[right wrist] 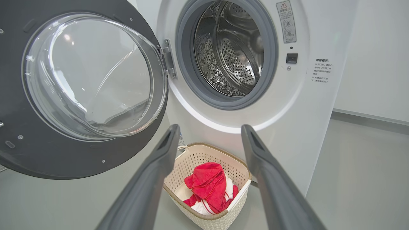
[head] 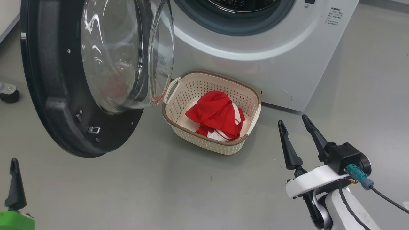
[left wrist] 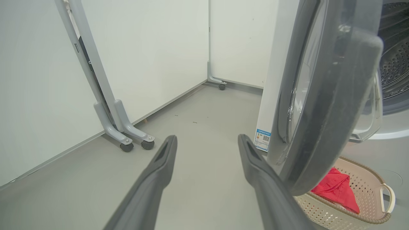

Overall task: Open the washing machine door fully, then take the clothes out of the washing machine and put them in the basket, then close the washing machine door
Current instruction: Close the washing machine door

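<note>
The washing machine (head: 271,64) stands at the top with its door (head: 48,80) swung open to the left, black rim and glass bowl facing me. Its steel drum (right wrist: 233,48) looks empty. The cream basket (head: 207,145) sits on the floor below the opening, with the red clothes (head: 217,115) lying inside it. My right gripper (head: 292,120) hovers open to the right of the basket, holding nothing, and points at the basket (right wrist: 211,220) and clothes (right wrist: 206,187). My left gripper (left wrist: 207,138) is open and empty, just left of the door's edge (left wrist: 332,105).
Grey floor surrounds the basket. A white panel stand on casters (left wrist: 127,140) lines the wall left of the machine, and another caster (head: 9,94) sits at the far left. A blue sticker (left wrist: 263,139) marks the machine's side.
</note>
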